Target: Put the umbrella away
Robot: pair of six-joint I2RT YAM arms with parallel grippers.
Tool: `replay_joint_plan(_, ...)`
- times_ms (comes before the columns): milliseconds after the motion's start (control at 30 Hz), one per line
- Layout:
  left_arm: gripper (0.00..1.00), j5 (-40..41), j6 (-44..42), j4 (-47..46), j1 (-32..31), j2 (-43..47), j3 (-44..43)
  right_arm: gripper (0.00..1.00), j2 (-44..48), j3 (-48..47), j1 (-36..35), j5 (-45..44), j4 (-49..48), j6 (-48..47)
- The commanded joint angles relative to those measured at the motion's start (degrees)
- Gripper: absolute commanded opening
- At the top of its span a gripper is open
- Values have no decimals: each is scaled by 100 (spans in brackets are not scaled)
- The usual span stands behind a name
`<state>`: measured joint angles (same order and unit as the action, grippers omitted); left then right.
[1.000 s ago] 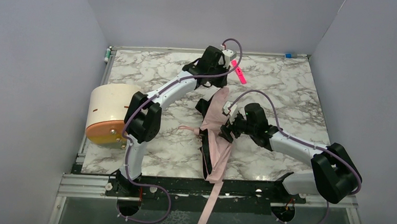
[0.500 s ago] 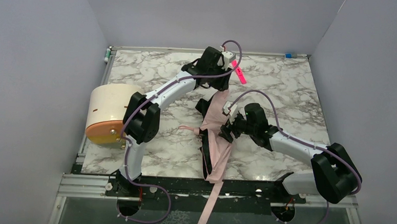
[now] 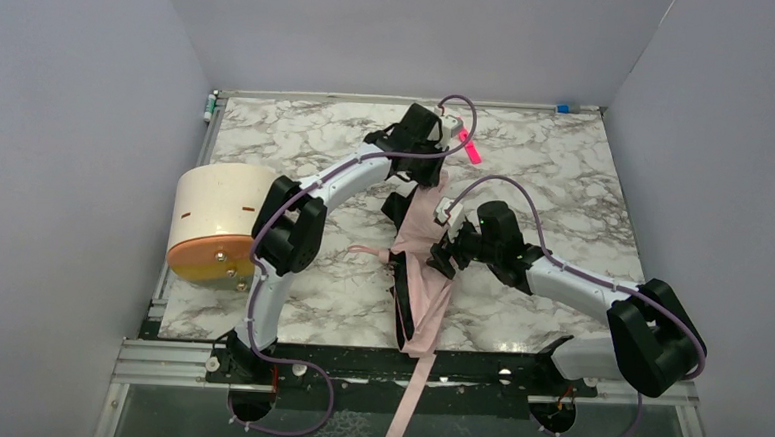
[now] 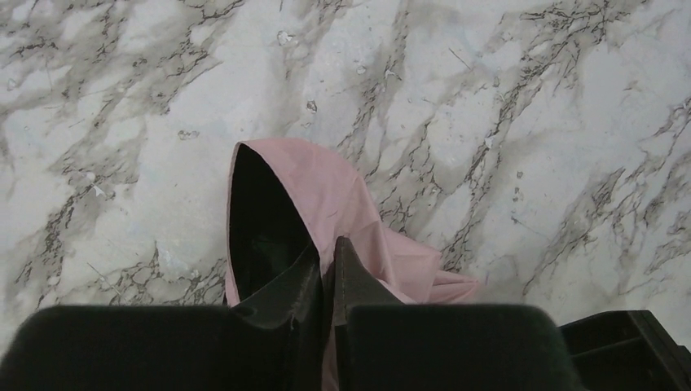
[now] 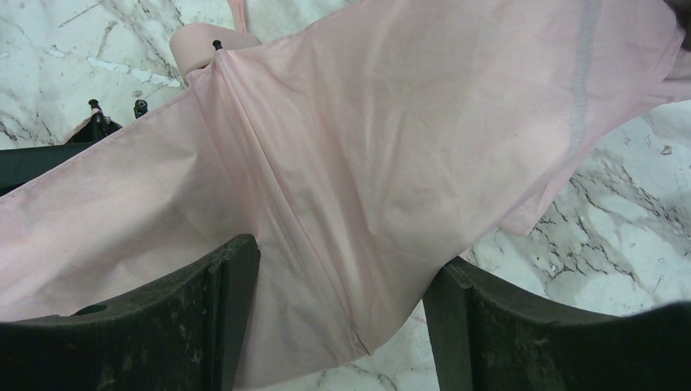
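Note:
The umbrella (image 3: 423,265) lies collapsed at the table's middle, pale pink fabric with black lining, and a long pink strip of it hangs over the front edge. My left gripper (image 3: 427,176) sits at its far end. In the left wrist view its jaws (image 4: 327,244) are shut on a fold of the umbrella (image 4: 326,191), with pink fabric pinched between them. My right gripper (image 3: 441,248) is at the umbrella's right side. In the right wrist view its fingers (image 5: 338,252) stand wide apart, and loose fabric (image 5: 367,163) is spread between and beyond them.
A cream cylinder with an orange end (image 3: 208,224) lies at the table's left edge beside the left arm. A bright pink strip (image 3: 468,143) lies just beyond the left gripper. Grey walls close in the left, back and right.
My left gripper opened and closed again on the fabric, shifting slightly down and nearer. The right arm and the umbrella's body have stayed put.

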<state>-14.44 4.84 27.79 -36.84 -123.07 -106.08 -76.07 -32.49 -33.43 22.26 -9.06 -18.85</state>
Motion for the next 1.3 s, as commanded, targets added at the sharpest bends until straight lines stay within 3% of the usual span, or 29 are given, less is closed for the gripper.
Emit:
replay_joint_plan(0, 5, -31, -51, 32, -16, 15, -275, 75, -23, -45, -41, -59, -112, 74)
replay_joint_plan(67, 0, -23, -40, 25, -16, 83, -313, 76, 39, -27, -41, -65, -154, 152)
replay_joint_plan(200, 0, -123, -65, 12, -16, 381, -297, 86, 331, -16, -42, -140, -293, 519)
replay_joint_plan(333, 0, -162, -27, -88, -16, 826, -80, 89, 725, -194, -41, -172, -17, 919)
replay_joint_plan(633, 0, -158, 321, -633, -182, 2163, 1346, 85, 1995, -284, -41, -1260, 1057, 2824)
replay_joint_plan(767, 0, 155, 686, -1008, -512, 2823, 2262, 85, 2538, -367, -46, -1810, 1686, 3742)
replay_joint_plan(967, 0, 790, 1504, -1839, -1205, 3891, 3802, 84, 3199, -328, -47, -2186, 1880, 4179)
replay_joint_plan(1133, 0, 1378, 2143, -2144, -1858, 4446, 4703, 83, 3017, -654, -42, -2821, 2510, 4572)
replay_joint_plan(1267, 0, 1915, 2575, -2413, -2380, 4806, 5322, 83, 2665, -858, -47, -2739, 2825, 4657)
